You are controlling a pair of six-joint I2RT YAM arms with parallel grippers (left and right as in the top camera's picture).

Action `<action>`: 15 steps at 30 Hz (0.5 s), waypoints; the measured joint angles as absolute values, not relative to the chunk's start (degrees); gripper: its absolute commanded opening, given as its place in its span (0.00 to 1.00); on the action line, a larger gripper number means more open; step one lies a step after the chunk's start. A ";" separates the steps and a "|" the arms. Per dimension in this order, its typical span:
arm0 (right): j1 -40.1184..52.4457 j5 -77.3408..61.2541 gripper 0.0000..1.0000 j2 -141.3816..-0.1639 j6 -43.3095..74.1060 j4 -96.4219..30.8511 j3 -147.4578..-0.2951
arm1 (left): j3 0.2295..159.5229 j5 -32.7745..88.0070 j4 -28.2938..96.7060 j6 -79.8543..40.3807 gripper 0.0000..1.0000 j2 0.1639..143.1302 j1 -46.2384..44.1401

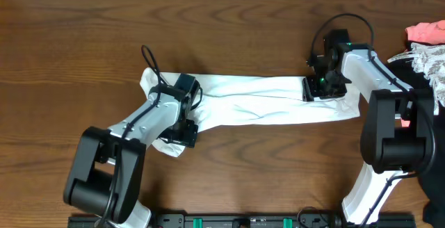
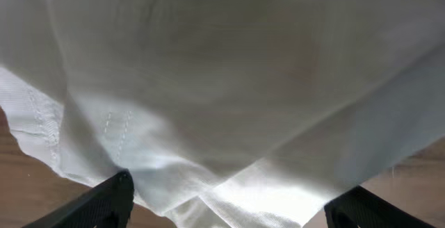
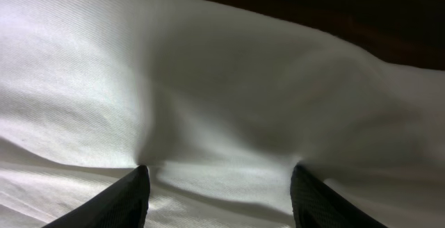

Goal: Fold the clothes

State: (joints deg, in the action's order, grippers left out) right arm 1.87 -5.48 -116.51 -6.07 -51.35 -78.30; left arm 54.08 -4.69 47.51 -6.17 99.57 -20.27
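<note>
The clothes are a white T-shirt (image 1: 264, 99), lying as a long band across the middle of the brown table (image 1: 69, 40). My left gripper (image 1: 191, 117) is down on the band's left end. In the left wrist view its jaws stand wide apart (image 2: 236, 204), with a folded corner of cloth between the fingers (image 2: 111, 200) and the stitched hem to the left of them. My right gripper (image 1: 321, 92) rests on the right end. There too the jaws are apart (image 3: 219, 179), and the fingertips (image 3: 139, 179) press into the cloth, which puckers around them.
A pink garment (image 1: 425, 32) and a white lacy one (image 1: 427, 64) lie heaped at the table's right edge, beside the right arm. A black rail (image 1: 243, 221) runs along the front edge between the two arm bases.
</note>
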 measured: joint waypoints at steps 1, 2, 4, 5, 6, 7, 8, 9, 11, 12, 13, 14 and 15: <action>1.87 -5.48 0.64 -116.51 -6.07 -51.35 -78.30 | 53.98 -4.64 47.42 -6.17 0.84 99.50 -20.27; 1.87 -5.48 0.64 -116.51 -6.07 -51.33 -78.30 | 53.95 -4.54 47.33 -6.17 0.83 99.48 -20.29; 1.87 -5.48 0.64 -116.51 -6.07 -51.35 -78.30 | 53.93 -4.36 47.33 -6.17 0.79 99.48 -20.32; 1.87 -5.48 0.64 -116.51 -6.07 -51.33 -78.30 | 53.91 -4.21 47.44 -6.20 0.79 99.48 -20.34; 1.87 -5.48 0.64 -116.51 -6.07 -51.33 -78.30 | 53.91 -4.14 47.48 -6.20 0.79 99.48 -20.38; 1.87 -5.48 0.64 -116.51 -6.07 -51.33 -78.30 | 53.91 -4.08 47.62 -6.20 0.79 99.48 -20.36; 1.87 -5.48 0.64 -116.51 -6.07 -51.33 -78.30 | 53.93 -4.16 48.12 -6.20 0.79 99.48 -20.36; 1.87 -5.48 0.64 -116.51 -6.07 -51.33 -78.30 | 53.95 -4.34 48.93 -6.20 0.78 99.55 -20.36; 1.87 -5.48 0.64 -116.51 -6.07 -51.35 -78.30 | 53.95 -4.73 51.31 -6.24 0.78 100.01 -20.36; 1.87 -5.48 0.64 -116.51 -6.07 -51.33 -78.30 | 53.95 -4.86 52.58 -6.44 0.78 100.25 -20.36; 1.87 -5.48 0.64 -116.51 -6.07 -51.33 -78.30 | 53.95 -4.95 53.43 -6.66 0.78 100.42 -20.36; 1.87 -5.45 0.64 -116.51 -6.07 -51.33 -78.30 | 53.98 -4.93 53.82 -6.85 0.78 100.51 -20.36; 1.87 -5.48 0.64 -116.51 -6.07 -51.33 -78.30 | 53.98 -4.89 54.04 -7.09 0.79 100.51 -20.36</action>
State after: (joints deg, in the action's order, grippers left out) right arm 1.87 -5.48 -116.51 -6.07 -51.33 -78.30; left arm 53.98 -4.89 54.04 -7.09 100.51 -20.36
